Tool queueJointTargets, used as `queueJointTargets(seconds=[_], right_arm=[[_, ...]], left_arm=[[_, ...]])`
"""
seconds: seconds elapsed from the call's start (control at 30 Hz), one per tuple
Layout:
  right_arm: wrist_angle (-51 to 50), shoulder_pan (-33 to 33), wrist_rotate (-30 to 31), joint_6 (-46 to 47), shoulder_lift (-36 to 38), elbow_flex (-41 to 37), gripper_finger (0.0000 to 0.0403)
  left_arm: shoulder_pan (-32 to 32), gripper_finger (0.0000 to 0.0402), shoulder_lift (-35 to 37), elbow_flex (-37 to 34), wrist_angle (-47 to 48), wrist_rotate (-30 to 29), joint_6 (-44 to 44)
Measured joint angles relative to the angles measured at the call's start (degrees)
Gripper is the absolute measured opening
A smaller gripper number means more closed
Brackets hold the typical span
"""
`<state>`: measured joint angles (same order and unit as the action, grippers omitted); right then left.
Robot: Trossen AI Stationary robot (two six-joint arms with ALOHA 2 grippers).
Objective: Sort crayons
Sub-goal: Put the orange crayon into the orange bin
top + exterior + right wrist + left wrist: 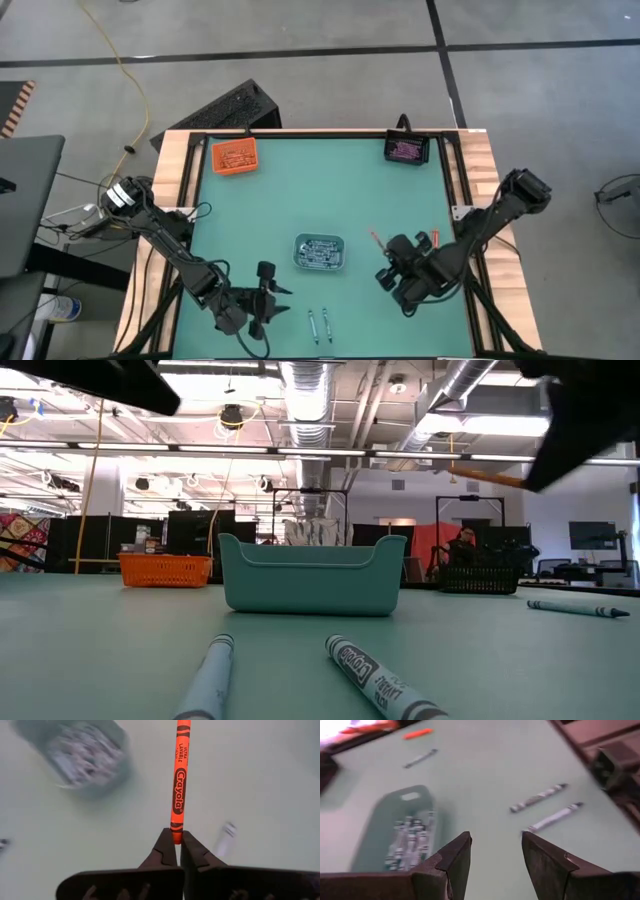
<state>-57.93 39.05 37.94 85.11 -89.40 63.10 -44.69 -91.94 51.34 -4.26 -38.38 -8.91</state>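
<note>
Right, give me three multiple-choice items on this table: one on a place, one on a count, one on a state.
1. Where is the orange tray?
A. far left corner of the mat
B. mat centre
C. under the right tool

2. How many blue-green crayons lie loose by the mat's near edge, in front of the grey tray?
A. none
B. two
C. five

3. What is the right tool doing?
A. standing open and empty
B. shut on an orange crayon
C. shut on a tray

Key: 1 A, the high view shows it at the far left corner. 2 B, a pair of blue-green crayons lies there side by side. 3 B, the right wrist view shows its fingers pinching the crayon's end.
</note>
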Motion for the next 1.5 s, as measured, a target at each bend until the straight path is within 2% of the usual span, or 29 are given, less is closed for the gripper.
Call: queueJointTargets(seconds=[0.17, 0.3, 0.53, 0.7, 0.8, 1.03, 1.3, 1.5], right_arm=[[12.8, -1.2, 4.4, -13.7, 0.0, 0.7, 0.0000], [21.9, -0.9, 8.2, -25.1, 0.0, 2.3, 0.0000], [41.5, 2.9, 17.9, -49.1, 0.0, 4.3, 0.0000], [54.3, 4.8, 21.1, -64.9, 0.0, 4.3, 0.0000], [59.9, 5.2, 21.5, -72.0, -0.9, 4.3, 0.0000], [69.1, 5.1, 21.1, -81.0, -4.6, 4.3, 0.0000], [70.9, 4.0, 20.4, -82.8, -5.4, 4.3, 0.0000], [70.9, 2.2, 18.3, -82.6, -5.6, 4.3, 0.0000]], left_arm=[[0.8, 0.0167, 0.0, 0.0, -3.3, -7.2, 3.3], [2.3, 0.0167, 1.0, 0.0, -10.0, -7.2, 8.5], [5.9, 0.0167, 4.6, 0.0, -21.6, 0.1, 15.2], [9.6, 0.0167, 5.9, 0.0, -30.8, 8.3, 14.6], [11.5, 0.0167, 5.9, 0.0, -36.8, 10.5, 13.9], [15.0, 0.0167, 5.8, 0.0, -43.1, 16.9, 13.1], [16.7, 0.0167, 5.6, 0.0, -42.7, 16.1, 11.2], [17.4, 0.0167, 5.6, 0.0, -42.7, 18.5, 10.9]])
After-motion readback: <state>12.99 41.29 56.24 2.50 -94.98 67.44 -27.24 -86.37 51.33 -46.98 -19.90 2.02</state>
